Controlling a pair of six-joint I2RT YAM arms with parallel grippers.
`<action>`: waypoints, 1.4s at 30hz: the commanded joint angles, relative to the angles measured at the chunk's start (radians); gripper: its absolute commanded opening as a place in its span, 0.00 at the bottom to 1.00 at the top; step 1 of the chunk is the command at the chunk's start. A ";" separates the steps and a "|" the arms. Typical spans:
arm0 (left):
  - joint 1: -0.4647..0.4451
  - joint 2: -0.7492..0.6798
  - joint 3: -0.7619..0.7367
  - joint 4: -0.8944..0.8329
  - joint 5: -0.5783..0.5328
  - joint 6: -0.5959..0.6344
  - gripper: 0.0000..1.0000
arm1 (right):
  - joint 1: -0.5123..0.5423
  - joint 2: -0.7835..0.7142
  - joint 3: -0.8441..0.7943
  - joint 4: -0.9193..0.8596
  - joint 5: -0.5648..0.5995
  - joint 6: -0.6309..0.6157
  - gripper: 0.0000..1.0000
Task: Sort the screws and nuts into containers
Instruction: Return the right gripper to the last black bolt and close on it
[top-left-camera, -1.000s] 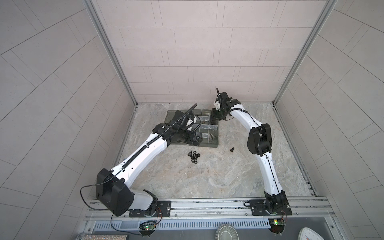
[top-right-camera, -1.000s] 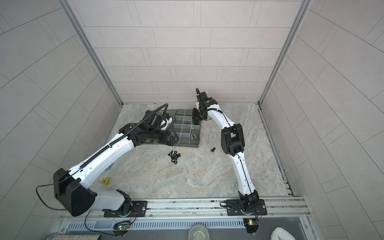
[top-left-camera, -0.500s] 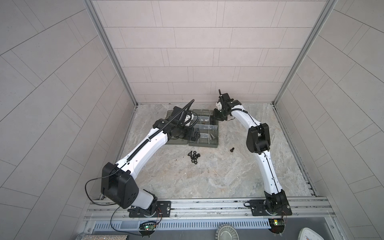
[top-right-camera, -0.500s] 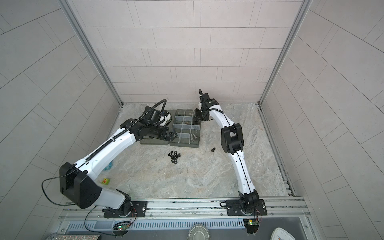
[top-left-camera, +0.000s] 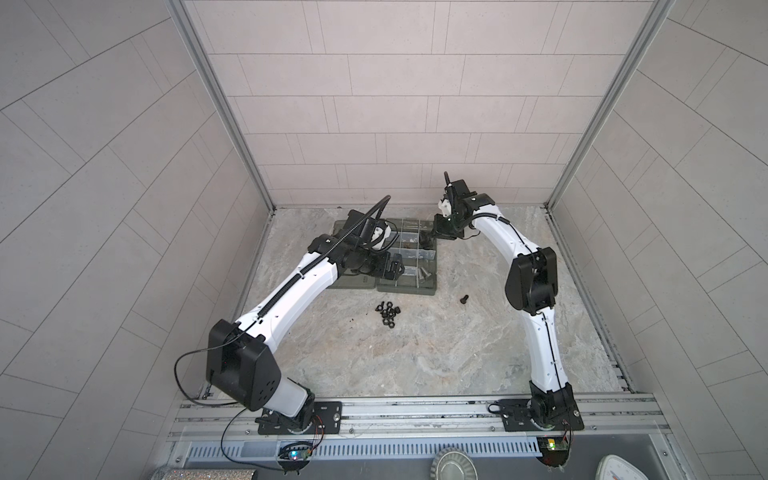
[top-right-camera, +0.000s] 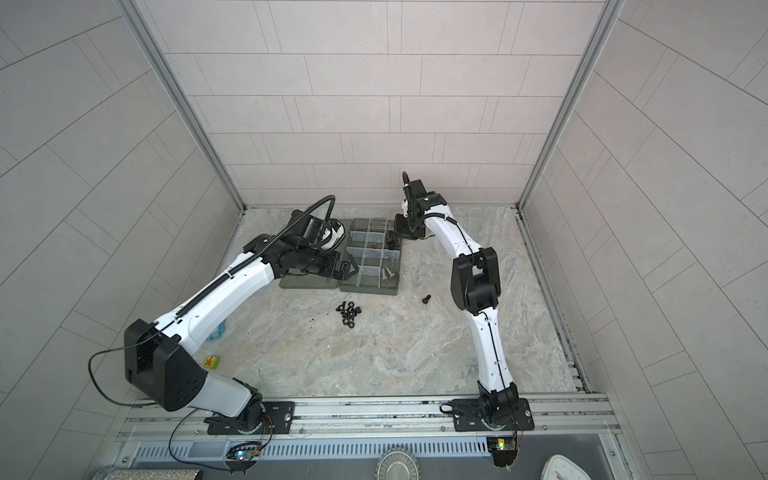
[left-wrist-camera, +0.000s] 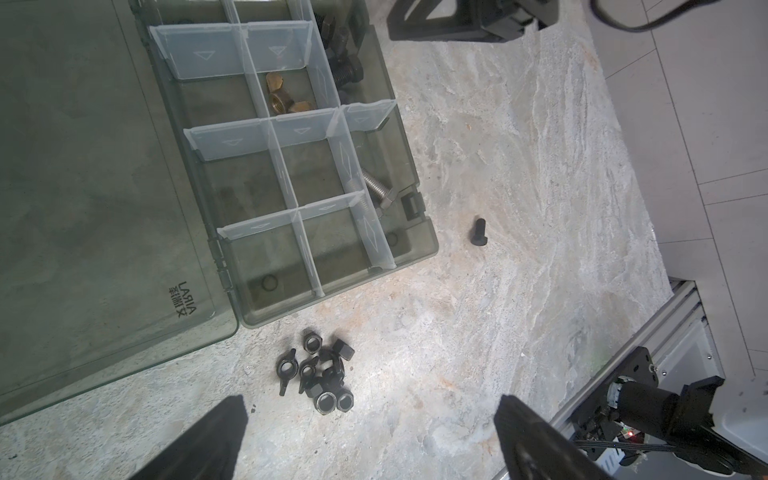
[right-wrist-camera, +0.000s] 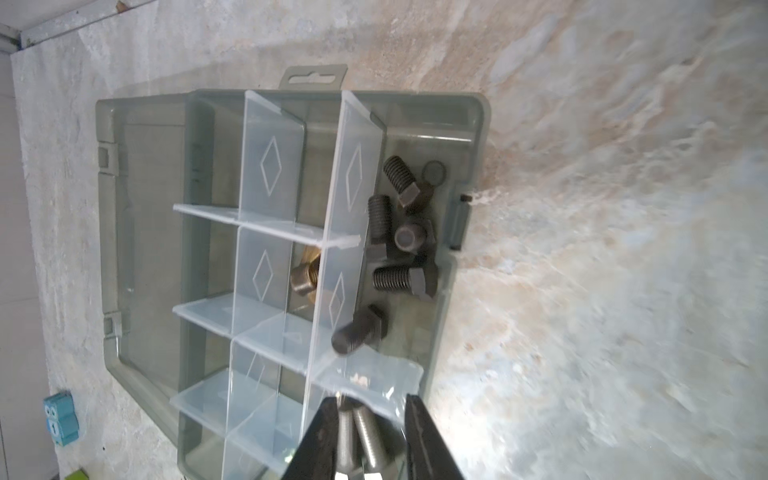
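One loose screw (top-left-camera: 464, 298) and about nine nuts (top-left-camera: 388, 313) lie outside the box (top-left-camera: 407, 291).
Lower centre in both top views, we see the nuts heaped on the surface (top-left-camera: 415, 353), nearest the left tool (left-wrist-camera: 370, 407), jaws wide apart. The screw lies right of the box, long axis roughly along its side wall, down-right of the nearer right tool (right-wrist-camera: 372, 401), jaws slightly apart on nothing. Farther in: two silver screws (left-wrist-camera: 376, 191), then five black screws (right-wrist-camera: 403, 278) in the far right compartment (right-wrist-camera: 415, 141).
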 joint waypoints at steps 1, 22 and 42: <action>0.005 -0.027 -0.021 0.032 0.030 -0.015 1.00 | 0.003 -0.119 -0.107 -0.038 0.044 -0.021 0.24; -0.059 -0.205 -0.190 0.094 0.032 -0.096 1.00 | 0.006 -0.576 -0.935 0.160 0.101 0.130 0.17; -0.073 -0.294 -0.250 0.080 -0.025 -0.127 1.00 | 0.007 -0.486 -0.970 0.150 0.134 0.185 0.25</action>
